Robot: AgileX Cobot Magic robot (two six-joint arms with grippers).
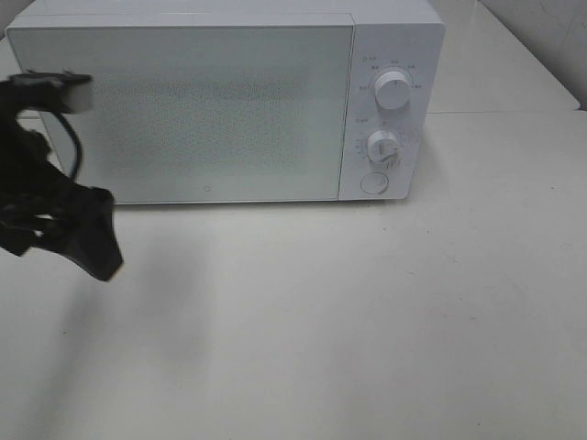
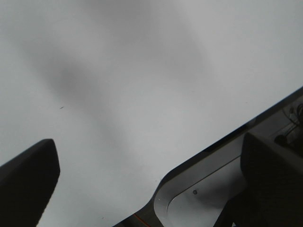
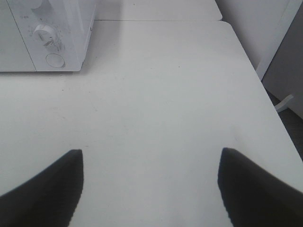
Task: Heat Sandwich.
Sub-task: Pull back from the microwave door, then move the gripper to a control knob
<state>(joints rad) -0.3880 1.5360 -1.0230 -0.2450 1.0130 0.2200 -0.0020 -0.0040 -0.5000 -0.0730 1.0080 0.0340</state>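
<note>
The sandwich is out of view in every frame. A white microwave [image 1: 183,110] stands at the back of the table with its door shut, and its corner with the dials also shows in the right wrist view [image 3: 52,33]. My left arm's black finger [image 1: 96,243] hangs at the left edge, in front of the microwave's left end. My left gripper [image 2: 151,182] is open with nothing between its fingers, above bare white surface. My right gripper [image 3: 151,189] is also open and empty, over the table to the right of the microwave.
The microwave panel carries an upper knob [image 1: 393,87], a lower knob [image 1: 382,147] and a round button [image 1: 373,183]. The white table [image 1: 321,321] ends at its right edge [image 3: 265,90]. A grey rounded metal edge [image 2: 199,189] lies below the left gripper.
</note>
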